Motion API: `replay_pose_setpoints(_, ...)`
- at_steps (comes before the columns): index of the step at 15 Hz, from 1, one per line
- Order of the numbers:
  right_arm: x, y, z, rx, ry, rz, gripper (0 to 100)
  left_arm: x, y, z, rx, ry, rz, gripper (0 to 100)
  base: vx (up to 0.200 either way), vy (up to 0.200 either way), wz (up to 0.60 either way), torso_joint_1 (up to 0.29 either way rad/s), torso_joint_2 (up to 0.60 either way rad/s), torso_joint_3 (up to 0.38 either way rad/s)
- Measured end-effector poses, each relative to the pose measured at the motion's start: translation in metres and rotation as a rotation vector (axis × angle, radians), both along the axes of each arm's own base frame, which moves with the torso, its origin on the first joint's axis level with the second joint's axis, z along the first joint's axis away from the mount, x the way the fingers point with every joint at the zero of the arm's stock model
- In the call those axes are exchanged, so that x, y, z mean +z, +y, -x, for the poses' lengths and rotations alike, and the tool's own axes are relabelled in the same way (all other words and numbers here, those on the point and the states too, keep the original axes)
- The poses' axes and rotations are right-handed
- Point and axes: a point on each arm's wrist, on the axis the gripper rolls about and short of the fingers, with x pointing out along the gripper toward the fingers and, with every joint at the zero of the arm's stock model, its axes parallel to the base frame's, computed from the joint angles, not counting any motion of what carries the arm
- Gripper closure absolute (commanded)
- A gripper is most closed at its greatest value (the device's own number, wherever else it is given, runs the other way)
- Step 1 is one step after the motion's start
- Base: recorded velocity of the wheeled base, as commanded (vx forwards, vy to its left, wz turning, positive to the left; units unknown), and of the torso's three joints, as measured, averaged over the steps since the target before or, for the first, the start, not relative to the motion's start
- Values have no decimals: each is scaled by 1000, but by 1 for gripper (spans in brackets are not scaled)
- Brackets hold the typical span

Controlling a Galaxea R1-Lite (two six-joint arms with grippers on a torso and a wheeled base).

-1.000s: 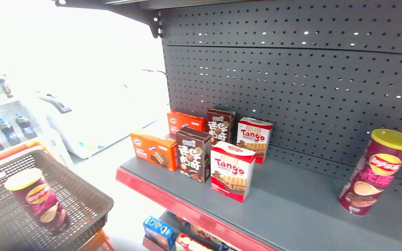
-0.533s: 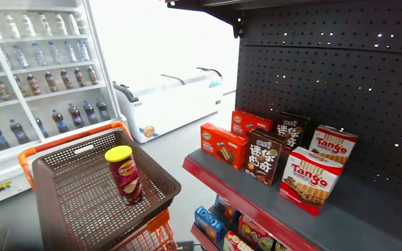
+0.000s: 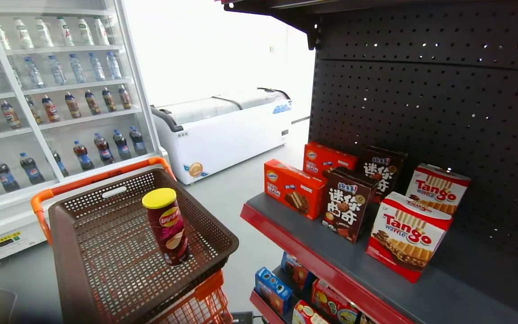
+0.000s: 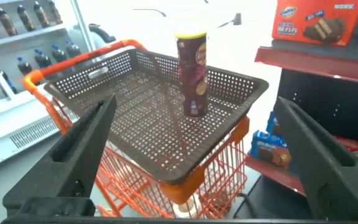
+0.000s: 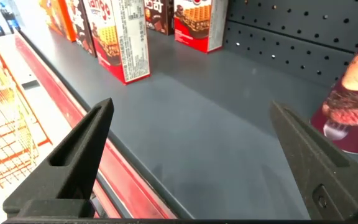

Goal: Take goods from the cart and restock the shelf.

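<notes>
Presently a can stands upright in the cart; left gripper hangs open facing it, right gripper open above the shelf.

A yellow-lidded chip can is standing upright in the brown basket topping the orange cart. On the grey shelf, orange boxes, brown boxes and red-and-white wafer boxes are sitting in pairs, one behind another. Blue packets, possibly biscuits, are lying on the tier below. A bottle cooler is standing behind the cart.
</notes>
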Motion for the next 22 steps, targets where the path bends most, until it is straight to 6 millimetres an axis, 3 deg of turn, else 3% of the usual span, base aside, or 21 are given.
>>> replay_pose_setpoints(2,0,0,0,0,0,0,0,17,0,0,-18,38,-20,0,0,0,0,0,0,0)
replay_pose_setpoints(5,0,0,0,1,0,0,0,46,0,-18,-23,165,-19,0,0,0,0,0,0,0)
replay_pose_setpoints(11,0,0,0,0,0,0,0,99,3,-104,58,368,-34,0,0,0,0,0,0,0)
replay_pose_setpoints(15,0,0,0,1,0,0,0,93,10,-161,21,442,-80,0,0,0,0,0,0,0)
replay_pose_setpoints(22,0,0,0,0,0,0,0,60,9,-228,-20,402,-91,0,0,0,0,0,0,0)
